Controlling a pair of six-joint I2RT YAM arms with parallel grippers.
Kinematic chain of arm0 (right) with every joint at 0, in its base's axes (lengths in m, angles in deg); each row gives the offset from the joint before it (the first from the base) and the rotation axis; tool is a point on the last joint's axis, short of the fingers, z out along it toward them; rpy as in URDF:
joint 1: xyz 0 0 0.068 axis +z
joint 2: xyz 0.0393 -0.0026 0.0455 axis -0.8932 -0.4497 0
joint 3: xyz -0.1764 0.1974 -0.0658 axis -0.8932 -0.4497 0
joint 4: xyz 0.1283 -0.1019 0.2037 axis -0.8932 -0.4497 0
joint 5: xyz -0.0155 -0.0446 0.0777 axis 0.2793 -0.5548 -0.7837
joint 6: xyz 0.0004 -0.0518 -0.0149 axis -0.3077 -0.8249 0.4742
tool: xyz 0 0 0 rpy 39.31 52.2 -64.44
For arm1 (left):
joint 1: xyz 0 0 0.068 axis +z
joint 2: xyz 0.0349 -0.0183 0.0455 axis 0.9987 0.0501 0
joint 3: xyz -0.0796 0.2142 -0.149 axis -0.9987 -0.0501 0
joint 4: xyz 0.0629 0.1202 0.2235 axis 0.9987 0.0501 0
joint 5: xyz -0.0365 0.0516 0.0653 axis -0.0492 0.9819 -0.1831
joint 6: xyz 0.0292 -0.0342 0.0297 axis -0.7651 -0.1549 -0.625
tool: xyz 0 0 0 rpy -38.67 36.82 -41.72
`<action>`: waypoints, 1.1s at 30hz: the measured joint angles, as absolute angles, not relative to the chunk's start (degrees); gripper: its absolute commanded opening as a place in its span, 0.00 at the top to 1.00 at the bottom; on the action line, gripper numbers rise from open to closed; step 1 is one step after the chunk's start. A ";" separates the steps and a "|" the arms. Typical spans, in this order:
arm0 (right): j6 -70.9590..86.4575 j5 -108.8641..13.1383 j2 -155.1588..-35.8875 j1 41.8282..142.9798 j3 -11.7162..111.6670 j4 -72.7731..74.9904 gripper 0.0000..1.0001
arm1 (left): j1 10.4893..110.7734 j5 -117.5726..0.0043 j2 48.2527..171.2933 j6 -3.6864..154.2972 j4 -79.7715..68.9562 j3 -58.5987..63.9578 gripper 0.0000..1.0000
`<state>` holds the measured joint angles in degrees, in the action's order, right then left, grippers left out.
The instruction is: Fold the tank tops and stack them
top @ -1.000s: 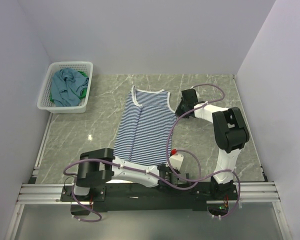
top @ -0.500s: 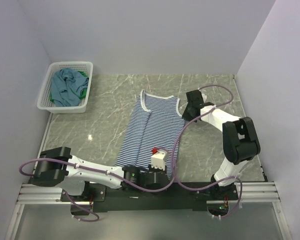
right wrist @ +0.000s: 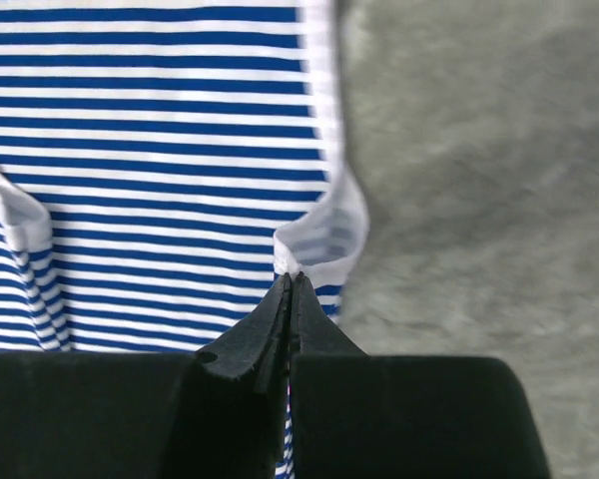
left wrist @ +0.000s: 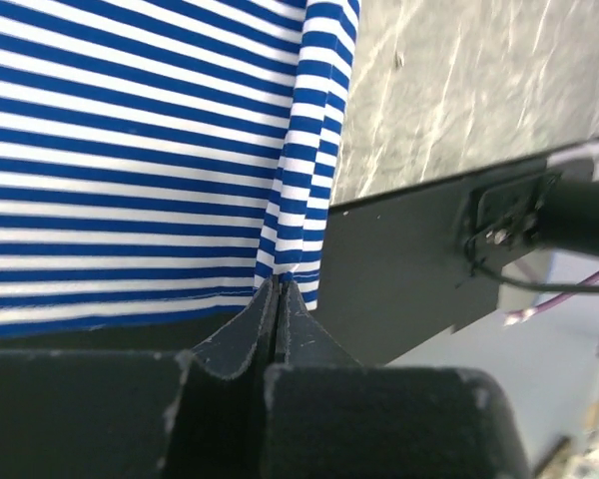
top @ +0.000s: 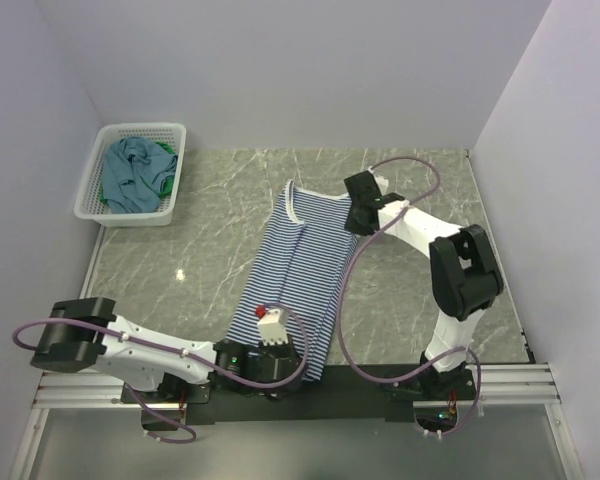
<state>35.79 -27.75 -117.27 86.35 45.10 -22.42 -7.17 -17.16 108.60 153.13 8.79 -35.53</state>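
Note:
The navy-and-white striped tank top (top: 298, 270) lies lengthwise on the marble table, its right side doubled over toward the left. My left gripper (top: 295, 362) is shut on the bottom hem (left wrist: 290, 261) at the near right corner. My right gripper (top: 354, 218) is shut on the white-edged right armhole at its lower end. The striped cloth fills the upper left of both wrist views (left wrist: 130, 150) (right wrist: 160, 120). A teal-blue top (top: 132, 172) and a bright green one (top: 167, 184) lie crumpled together in the basket.
The white lattice basket (top: 93, 193) stands at the far left corner of the table. The black base beam (left wrist: 399, 269) runs along the near edge just right of the held hem. Grey walls close in the left, back and right sides.
Both grippers have moved left, still shut on the striped top. The left one carried the hem corner leftward along the near edge, and the top's right side has folded over so it looks narrower.

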 measured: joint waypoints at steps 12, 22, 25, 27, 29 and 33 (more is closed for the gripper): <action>36.55 -24.10 -127.74 93.54 59.31 -27.64 1.00 | -7.67 -14.40 102.94 165.96 22.48 -37.96 1.00; 36.97 -23.77 -132.15 95.90 65.36 -29.63 1.00 | -7.70 -13.70 97.26 173.17 31.18 -40.08 1.00; 37.05 -23.97 -133.25 96.23 66.65 -29.93 1.00 | -7.70 -13.51 96.52 174.33 32.95 -40.28 0.99; 37.08 -24.04 -133.81 96.53 67.42 -30.04 1.00 | -7.70 -13.49 96.43 175.05 34.21 -40.28 1.00; 37.08 -24.19 -134.23 96.95 68.18 -30.07 1.00 | -7.70 -13.51 96.43 175.82 35.15 -40.41 1.00; 37.08 -24.45 -135.80 97.80 70.04 -29.93 1.00 | -7.70 -13.55 96.43 177.00 35.85 -41.92 0.99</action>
